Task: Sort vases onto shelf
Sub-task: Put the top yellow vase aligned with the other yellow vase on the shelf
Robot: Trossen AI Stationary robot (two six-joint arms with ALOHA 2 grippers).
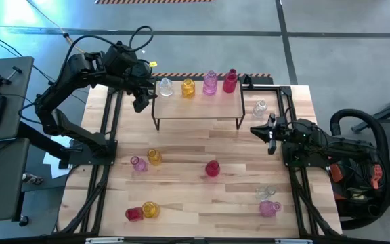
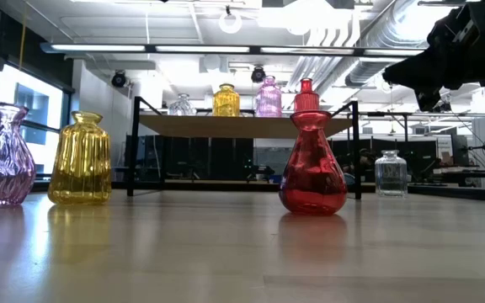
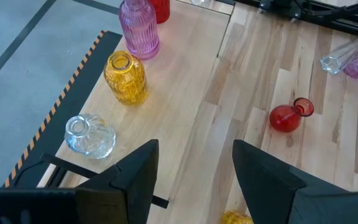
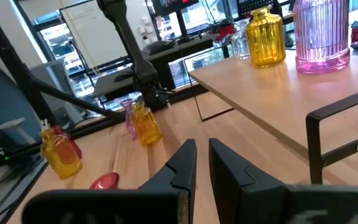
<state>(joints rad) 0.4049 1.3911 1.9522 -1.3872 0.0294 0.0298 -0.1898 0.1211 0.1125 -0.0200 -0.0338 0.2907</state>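
The shelf (image 1: pixel 198 103) stands at the table's far middle and carries a clear vase (image 1: pixel 164 87), a yellow vase (image 1: pixel 188 87), a pink vase (image 1: pixel 210 83) and a red vase (image 1: pixel 230 80) in a row. My left gripper (image 3: pixel 194 168) hovers open and empty over the shelf's left end, just near-side of the clear vase (image 3: pixel 90 135). My right gripper (image 1: pixel 259 130) is shut and empty, level off the shelf's right end. Another clear vase (image 1: pixel 260 107) stands upright on the table, right of the shelf.
More vases are on the table: pink (image 1: pixel 139 163) and yellow (image 1: pixel 154 157) at left, red (image 1: pixel 212 168) in the middle, red (image 1: pixel 134 214) and yellow (image 1: pixel 150 209) at the near left, clear (image 1: pixel 265 193) and pink (image 1: pixel 269 207) at the near right.
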